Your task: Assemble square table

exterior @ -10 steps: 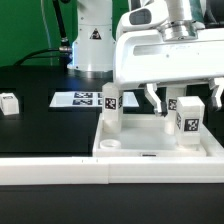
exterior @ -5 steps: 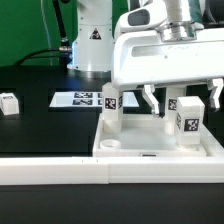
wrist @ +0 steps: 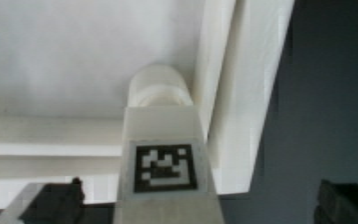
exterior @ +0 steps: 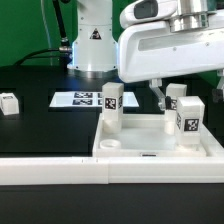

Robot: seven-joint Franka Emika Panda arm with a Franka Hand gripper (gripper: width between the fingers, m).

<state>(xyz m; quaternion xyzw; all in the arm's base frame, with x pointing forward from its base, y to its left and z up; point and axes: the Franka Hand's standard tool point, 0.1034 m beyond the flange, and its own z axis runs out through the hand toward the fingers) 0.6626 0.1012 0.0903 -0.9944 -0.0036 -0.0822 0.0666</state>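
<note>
Gripper (exterior: 186,90) hangs over square table top (exterior: 150,135), jaws wide apart, gripping nothing, likely to clear upright leg (wrist: 165,150) standing socketed between them. Loose leg (exterior: 10,103) lies at 9 o'clock of top, well apart, probably meant for empty socket (exterior: 111,145).

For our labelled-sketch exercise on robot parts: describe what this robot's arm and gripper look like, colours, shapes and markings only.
The gripper has a broad, boxy white housing under a grey metal wrist flange. Its two fingertips look dark and narrow. Behind, the arm's base is a rounded white column bearing a black triangular label.
</note>
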